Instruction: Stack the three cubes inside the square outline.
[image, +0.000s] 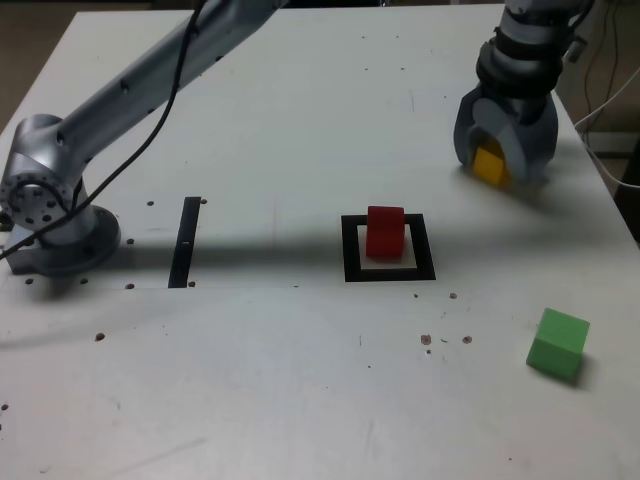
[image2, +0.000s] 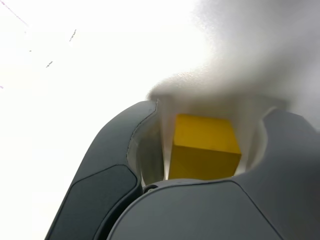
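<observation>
The yellow cube (image: 489, 164) rests on the white table at the far right of the exterior view, and my gripper (image: 502, 150) is lowered over it with a jaw on each side. In the wrist view the yellow cube (image2: 204, 147) fills the space between the dark jaws of the gripper (image2: 205, 131); whether they press on it is unclear. The red cube (image: 385, 232) stands inside the square outline (image: 352, 250) near the table's middle. The green cube (image: 558, 343) lies alone at the near right.
A thin black strip (image: 186, 242) is stuck to the table left of the outline. The arm's base (image: 50, 215) sits at the exterior view's left, with its link reaching across the back. Cables (image: 612, 100) hang past the table's right edge.
</observation>
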